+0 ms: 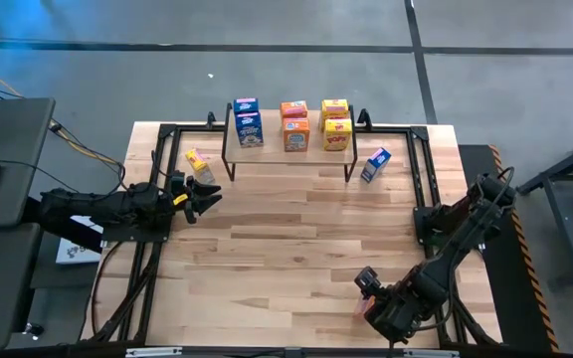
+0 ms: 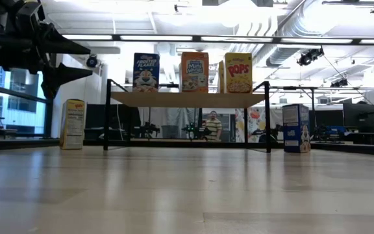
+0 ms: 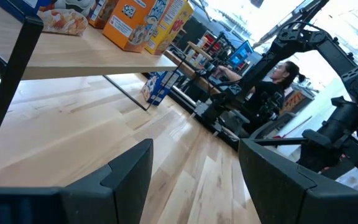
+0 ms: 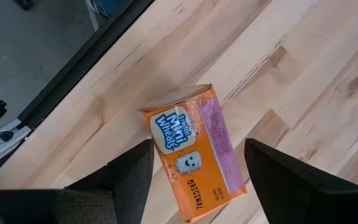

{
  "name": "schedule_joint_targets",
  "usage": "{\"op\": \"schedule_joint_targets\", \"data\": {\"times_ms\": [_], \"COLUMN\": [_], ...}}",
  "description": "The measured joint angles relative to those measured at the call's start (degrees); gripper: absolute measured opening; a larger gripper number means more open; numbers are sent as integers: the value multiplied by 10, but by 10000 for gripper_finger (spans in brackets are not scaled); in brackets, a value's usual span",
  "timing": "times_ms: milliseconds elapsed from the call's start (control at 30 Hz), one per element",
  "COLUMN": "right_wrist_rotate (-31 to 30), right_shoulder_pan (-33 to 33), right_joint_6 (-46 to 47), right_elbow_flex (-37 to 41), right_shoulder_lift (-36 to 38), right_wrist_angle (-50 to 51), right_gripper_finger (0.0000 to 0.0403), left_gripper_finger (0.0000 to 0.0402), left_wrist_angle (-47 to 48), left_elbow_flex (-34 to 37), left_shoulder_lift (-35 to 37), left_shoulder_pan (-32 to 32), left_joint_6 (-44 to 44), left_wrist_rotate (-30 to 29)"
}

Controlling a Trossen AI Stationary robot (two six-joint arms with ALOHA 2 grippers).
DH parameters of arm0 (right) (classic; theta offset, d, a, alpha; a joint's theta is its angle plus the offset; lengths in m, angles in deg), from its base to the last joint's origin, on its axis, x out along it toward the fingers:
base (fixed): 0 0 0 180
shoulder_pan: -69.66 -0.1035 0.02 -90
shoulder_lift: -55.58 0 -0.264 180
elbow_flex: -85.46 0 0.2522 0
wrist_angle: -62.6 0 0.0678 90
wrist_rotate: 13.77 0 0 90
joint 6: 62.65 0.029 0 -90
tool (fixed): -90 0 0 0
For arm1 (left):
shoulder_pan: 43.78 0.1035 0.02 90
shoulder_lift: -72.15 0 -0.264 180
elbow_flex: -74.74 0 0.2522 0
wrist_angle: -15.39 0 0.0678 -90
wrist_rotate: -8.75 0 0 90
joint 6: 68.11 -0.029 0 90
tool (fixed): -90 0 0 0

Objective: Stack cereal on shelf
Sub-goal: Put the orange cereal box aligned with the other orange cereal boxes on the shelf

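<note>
The shelf [image 1: 288, 159] stands at the table's far middle and carries blue [image 1: 249, 129], orange [image 1: 296, 134] and yellow [image 1: 337, 133] cereal boxes, upright. A yellow box [image 1: 199, 164] stands on the table left of the shelf, and a blue one [image 1: 375, 165] stands to its right. An orange box [image 4: 194, 152] lies flat on the table near the front right corner. My right gripper [image 4: 197, 149] hangs open over it, pointing steeply down, one finger on either side and clear of it. My left gripper [image 1: 207, 196] waits open and level at the left, near the yellow box.
Dark metal rails [image 1: 424, 169] frame the tabletop, and one [image 4: 86, 68] runs close beside the orange box. A person [image 2: 211, 125] shows in the room beyond the table. Bare wood [image 1: 286, 249] fills the table's middle.
</note>
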Motion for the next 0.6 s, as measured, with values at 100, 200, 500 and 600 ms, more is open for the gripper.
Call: {"op": "schedule_joint_targets", "data": {"times_ms": [100, 200, 500, 600], "right_wrist_rotate": [2, 6, 21, 21], "right_shoulder_pan": [0, 0, 1, 1], "right_joint_6": [0, 1, 5, 5], "right_elbow_flex": [0, 0, 0, 0], "right_shoulder_lift": [0, -1, -14, -25], "right_wrist_angle": [0, -3, -13, -13], "right_gripper_finger": [245, 245, 245, 245], "left_gripper_finger": [229, 229, 229, 229], "left_wrist_angle": [0, 0, 0, 0], "left_elbow_flex": [0, 0, 0, 0], "left_shoulder_lift": [0, 0, 0, 0], "left_shoulder_pan": [0, 0, 0, 0], "left_joint_6": [0, 0, 0, 0], "left_wrist_rotate": [0, 0, 0, 0]}}
